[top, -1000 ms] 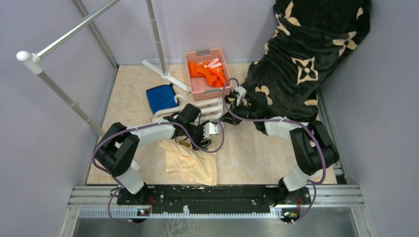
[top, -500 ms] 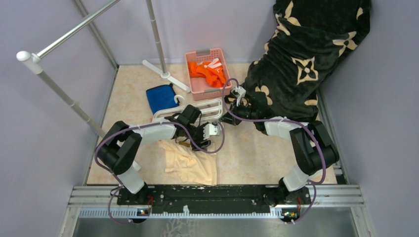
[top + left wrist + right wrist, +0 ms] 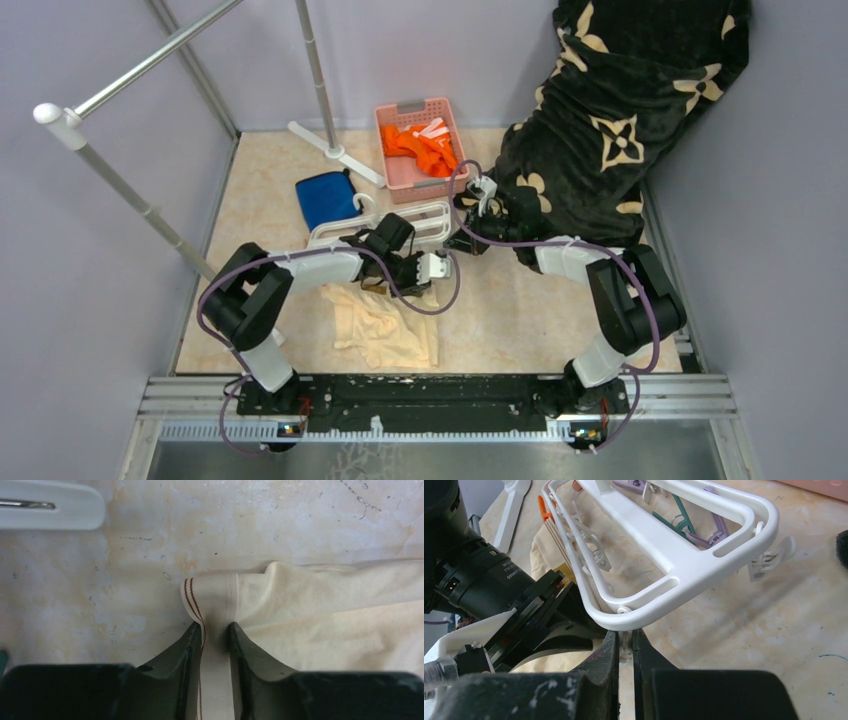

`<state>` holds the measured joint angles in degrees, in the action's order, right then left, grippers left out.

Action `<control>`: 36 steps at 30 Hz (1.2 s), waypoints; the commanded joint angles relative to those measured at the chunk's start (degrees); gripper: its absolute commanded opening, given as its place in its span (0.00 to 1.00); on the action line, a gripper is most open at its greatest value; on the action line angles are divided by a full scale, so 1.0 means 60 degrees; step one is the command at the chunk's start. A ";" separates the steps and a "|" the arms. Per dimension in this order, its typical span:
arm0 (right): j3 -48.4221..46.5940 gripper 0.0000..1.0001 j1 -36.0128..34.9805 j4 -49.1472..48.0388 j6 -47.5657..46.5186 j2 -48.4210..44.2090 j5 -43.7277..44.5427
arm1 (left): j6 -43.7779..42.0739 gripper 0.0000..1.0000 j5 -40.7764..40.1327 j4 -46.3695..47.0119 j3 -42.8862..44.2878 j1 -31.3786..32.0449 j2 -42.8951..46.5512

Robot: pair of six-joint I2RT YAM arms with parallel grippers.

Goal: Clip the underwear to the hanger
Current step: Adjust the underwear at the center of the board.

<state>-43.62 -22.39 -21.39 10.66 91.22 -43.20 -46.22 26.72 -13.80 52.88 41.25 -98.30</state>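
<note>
Left pincer (image 3: 216, 630): closing on striped waistband fold of pale peach soft-fabric underwear (image 3: 325, 610); rest of garment flat on bench (image 3: 300, 520)

Right pincer (image 3: 625, 640): closed on clear clip below near rim of white plastic bar-frame hanger (image 3: 684, 560)

Hanger clips just beyond waistband; left arm nearer

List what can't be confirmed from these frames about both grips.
- Left wrist: how deep the underwear band sits in the left gripper; the jaws cover it.
- Left wrist: white plastic piece, top left, cut off by the edge; unidentifiable.
- Right wrist: which part of the clip the right gripper pinches; the jaws hide it.
- Top view: both grips too small, covered by the wrists above them.
</note>
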 commanded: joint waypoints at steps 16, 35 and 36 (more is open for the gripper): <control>-0.0545 0.00 -0.0106 -0.0094 -0.0330 -0.0396 0.0244 | 0.0143 0.00 -0.3417 0.0968 -0.1081 0.0617 0.2492; -0.0526 0.00 -0.0106 0.0033 -0.0327 -0.0395 0.0379 | 0.2725 0.00 -0.8507 0.2805 -0.2388 0.3972 0.3147; -0.0517 0.00 -0.0106 0.0045 -0.0353 -0.0394 0.0406 | 0.3127 0.01 -0.8197 0.2631 -0.2360 0.4031 0.3109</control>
<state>-44.36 -22.50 -18.33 9.43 91.20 -40.56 -38.20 -24.99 6.55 37.95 63.75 -78.15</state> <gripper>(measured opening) 0.050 0.081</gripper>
